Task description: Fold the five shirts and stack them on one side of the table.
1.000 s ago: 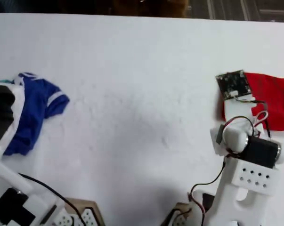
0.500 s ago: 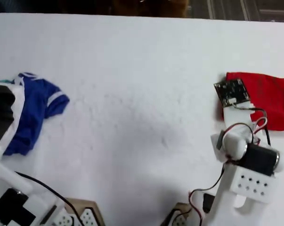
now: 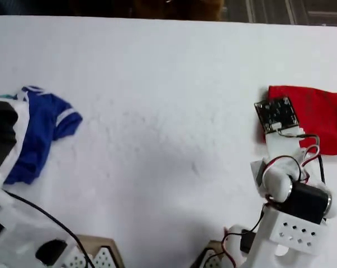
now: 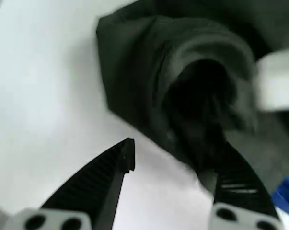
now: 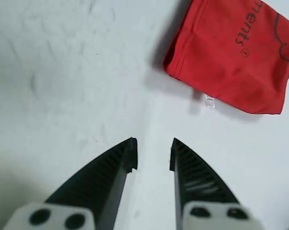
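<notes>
1. Work status. The red shirt point(image 3: 319, 120) lies folded at the 3 o'clock edge of the table point(image 3: 157, 84). I judge it to be the start of the stack. The blue shirt point(image 3: 42, 131) lies crumpled at 9 o'clock, one sleeve spread toward the centre. White cloth point(image 3: 22, 125) lies along its 9 o'clock side. The black shirt point(image 4: 182, 72) is bunched into a rounded lump directly ahead of my left gripper point(image 4: 175, 155), with a blue scrap just beside it.

2. Jaw state.
- Left gripper: jaws wide and empty. One tip is over bare table. The other tip is at the edge of the black cloth; I cannot tell whether it touches.
- Right gripper point(image 5: 153, 154): jaws narrow and empty, over bare table near the folded red shirt, at that shirt's 9 o'clock side.

3. Step in hand (judgement). The left arm is about to pick up the black shirt. Most of the folding is not yet done.

4. Next move (judgement).
- Lower the left jaws over an outer fold of the lump, not its thick middle.
- Close on it.
- Draw the shirt toward the table centre for flattening.
- Keep the right gripper off the red shirt until a second corner needs holding.
</notes>
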